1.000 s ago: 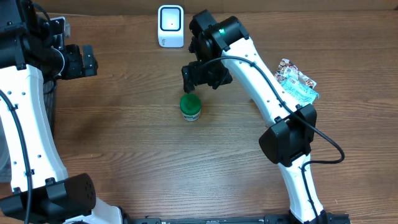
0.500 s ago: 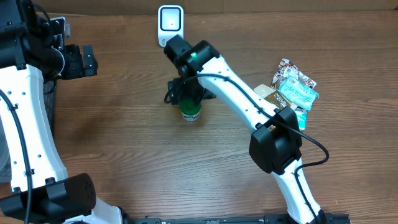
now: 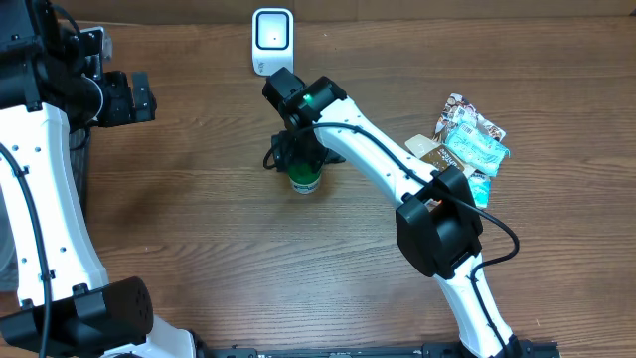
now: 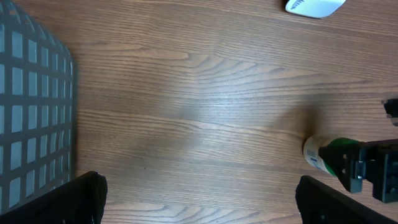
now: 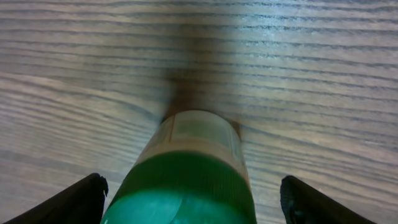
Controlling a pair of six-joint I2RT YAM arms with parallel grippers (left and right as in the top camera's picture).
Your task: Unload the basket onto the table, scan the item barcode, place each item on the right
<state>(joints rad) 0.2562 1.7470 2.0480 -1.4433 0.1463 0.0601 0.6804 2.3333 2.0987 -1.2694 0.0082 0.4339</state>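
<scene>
The item is a small bottle [image 3: 305, 180] with a green lid, standing upright on the wooden table; its pale label [image 4: 315, 154] shows in the left wrist view. My right gripper [image 3: 298, 159] is lowered over it and open. In the right wrist view the green lid [image 5: 186, 186] fills the space between the two fingers [image 5: 81, 199], with a gap on each side. The white barcode scanner [image 3: 272, 42] stands at the back of the table. My left gripper [image 3: 124, 97] hovers open at the far left, holding nothing.
A pile of snack packets [image 3: 469, 141] lies at the right, beside the right arm's elbow. A grey mesh basket [image 4: 31, 112] sits on the table's left side. The scanner's corner [image 4: 314, 6] shows at the top of the left wrist view.
My right arm swung left and down, and its open fingers now straddle the green-lidded bottle. The bottle stayed in place. The left arm has not moved.
</scene>
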